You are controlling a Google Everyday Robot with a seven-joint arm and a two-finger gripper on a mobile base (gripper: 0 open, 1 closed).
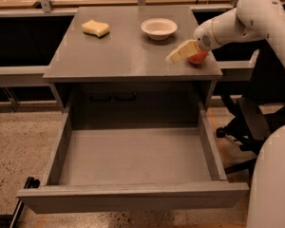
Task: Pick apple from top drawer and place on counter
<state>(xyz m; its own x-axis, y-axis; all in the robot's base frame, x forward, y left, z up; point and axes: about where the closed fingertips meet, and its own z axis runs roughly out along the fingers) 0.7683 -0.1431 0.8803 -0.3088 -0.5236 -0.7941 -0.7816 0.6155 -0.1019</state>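
Observation:
The apple (200,57), small and red-pink, sits on the counter (128,51) at its right front corner, partly hidden behind my gripper. My gripper (184,55) reaches in from the right on the white arm, low over the counter. Its cream finger (179,52) points left, away from the apple, so the gripper looks open and is not clamping the apple. The other finger is hidden. The top drawer (133,196) is pulled fully out below the counter, with nothing on its flat grey bottom.
A white bowl (159,28) stands at the back of the counter, left of the gripper. A yellow sponge (95,28) lies at the back left. A dark chair base (247,127) stands right of the cabinet. The robot's white body (275,184) fills the bottom right.

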